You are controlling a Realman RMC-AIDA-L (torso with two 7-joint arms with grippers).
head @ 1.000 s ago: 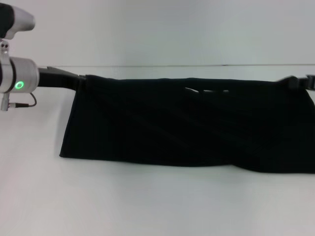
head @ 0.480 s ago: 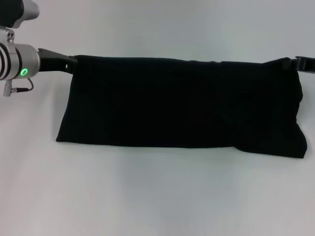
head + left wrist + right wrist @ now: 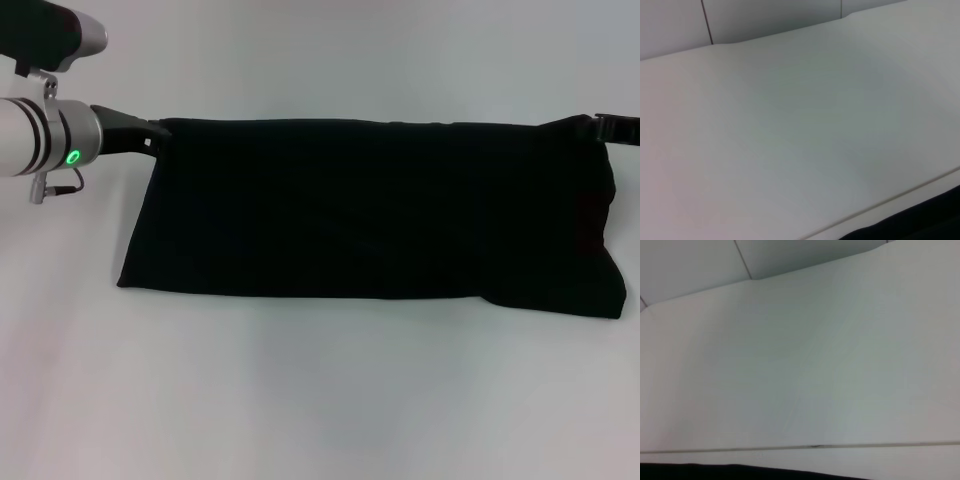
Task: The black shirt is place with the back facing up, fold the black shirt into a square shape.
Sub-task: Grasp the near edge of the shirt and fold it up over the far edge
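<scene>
shirt (image 3: 370, 215): hanging taut between both claws, lower edge resting on table (image 3: 320, 400)
left claw (image 3: 155, 132): gripping shirt corner
right claw (image 3: 598, 128): gripping opposite corner
risk: uneven lowering could skew fold; corner slipping

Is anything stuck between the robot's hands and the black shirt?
No, nothing visible. The left gripper is at one top corner of the black shirt and the right gripper is at the other, with only white table around.

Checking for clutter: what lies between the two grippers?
Head view: only the black shirt, stretched from left gripper to right gripper.
</scene>
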